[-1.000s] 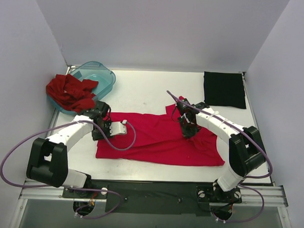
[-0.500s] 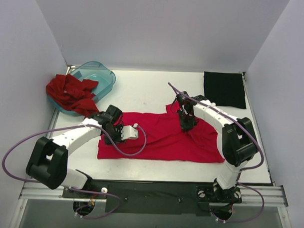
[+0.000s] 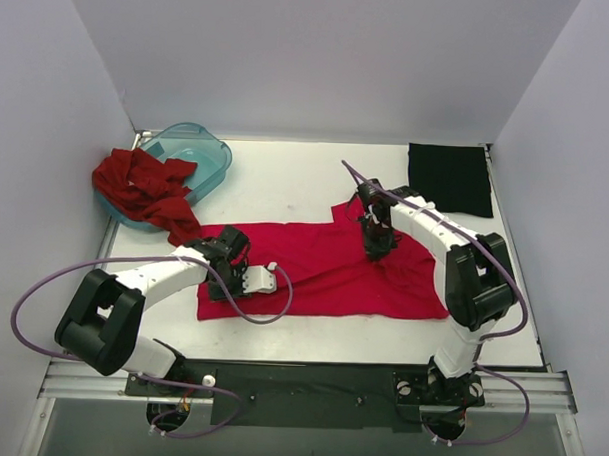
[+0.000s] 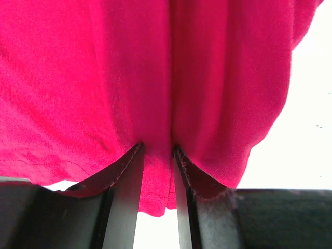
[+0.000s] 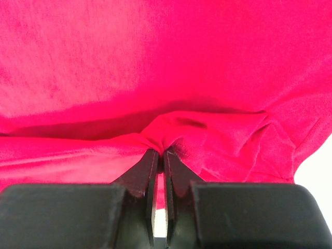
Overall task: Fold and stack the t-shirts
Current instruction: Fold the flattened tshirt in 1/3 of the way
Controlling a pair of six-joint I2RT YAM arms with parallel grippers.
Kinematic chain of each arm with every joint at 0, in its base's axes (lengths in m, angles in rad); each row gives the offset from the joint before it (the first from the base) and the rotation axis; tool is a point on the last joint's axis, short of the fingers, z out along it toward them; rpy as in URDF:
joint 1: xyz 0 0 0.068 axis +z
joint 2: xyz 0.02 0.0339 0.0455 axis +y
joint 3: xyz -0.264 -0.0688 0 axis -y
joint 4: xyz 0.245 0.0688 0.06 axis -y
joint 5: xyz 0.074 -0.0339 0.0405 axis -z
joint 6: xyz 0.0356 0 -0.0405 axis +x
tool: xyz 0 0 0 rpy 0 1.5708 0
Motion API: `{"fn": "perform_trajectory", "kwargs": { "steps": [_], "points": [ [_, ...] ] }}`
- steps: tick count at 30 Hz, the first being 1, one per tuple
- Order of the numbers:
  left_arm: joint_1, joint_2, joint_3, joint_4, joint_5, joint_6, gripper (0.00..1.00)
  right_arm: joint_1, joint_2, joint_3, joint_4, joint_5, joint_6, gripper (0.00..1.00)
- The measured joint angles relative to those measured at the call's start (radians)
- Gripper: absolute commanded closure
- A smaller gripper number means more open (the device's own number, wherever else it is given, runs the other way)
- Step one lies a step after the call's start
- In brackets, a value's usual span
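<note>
A crimson-pink t-shirt (image 3: pixel 323 274) lies spread out across the middle of the table. My left gripper (image 3: pixel 247 277) sits low over its left part. In the left wrist view the left gripper (image 4: pixel 157 149) is part open around a bunched fold of that cloth (image 4: pixel 155 78). My right gripper (image 3: pixel 376 251) is on the shirt's upper right part, and in the right wrist view (image 5: pixel 161 151) it is shut on a small pinch of the fabric (image 5: pixel 171 124). A brick-red t-shirt (image 3: pixel 141 187) lies crumpled at the far left. A black t-shirt (image 3: pixel 448 179) lies folded flat at the far right.
A translucent teal tub (image 3: pixel 202 149) stands at the back left, with the brick-red shirt draped over its near rim. Grey walls close in the table on three sides. The arms' bases and purple cables (image 3: pixel 42 289) sit along the near edge.
My left gripper has slid right and toward the near edge with the cloth. The right gripper has moved slightly toward the back, and the shirt's right part has shifted with it.
</note>
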Motion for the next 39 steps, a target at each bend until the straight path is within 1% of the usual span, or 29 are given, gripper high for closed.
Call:
{"fn": "perform_trajectory", "kwargs": {
  "steps": [7,11,16,24,27,29,30,31,32,36,39],
  "points": [
    [0.035,0.0,-0.002,0.028,-0.046,0.013,0.61,0.0,-0.111,-0.064,-0.046,-0.005,-0.021,1.0],
    [0.108,0.0,0.011,0.024,-0.055,0.033,0.59,0.0,-0.138,-0.074,-0.056,-0.004,-0.031,1.0],
    [0.19,0.0,0.071,0.027,-0.063,0.054,0.59,-0.001,-0.137,-0.075,-0.06,-0.004,-0.041,1.0],
    [0.21,0.034,0.08,0.044,-0.072,0.07,0.61,-0.001,-0.137,-0.062,-0.072,-0.004,-0.043,1.0],
    [0.214,0.037,0.081,0.03,-0.048,0.082,0.62,-0.001,-0.137,-0.054,-0.075,-0.004,-0.044,1.0],
    [0.214,0.037,0.08,0.022,-0.03,0.092,0.71,-0.001,-0.137,-0.054,-0.076,-0.004,-0.044,1.0],
    [0.213,0.036,0.077,0.023,-0.023,0.096,0.83,-0.001,-0.137,-0.054,-0.077,-0.004,-0.044,1.0],
    [0.212,0.035,0.072,0.024,-0.019,0.097,0.9,-0.001,-0.137,-0.054,-0.078,-0.004,-0.044,1.0],
    [0.211,0.035,0.066,0.026,-0.016,0.097,1.0,-0.001,-0.137,-0.054,-0.078,-0.004,-0.044,1.0],
    [0.208,0.041,0.063,0.031,-0.015,0.08,1.0,-0.001,-0.122,-0.035,-0.085,-0.004,-0.058,1.0],
    [0.21,0.051,0.077,0.035,-0.022,0.044,1.0,-0.001,-0.081,0.015,-0.088,0.002,-0.084,1.0]
  ]
}}
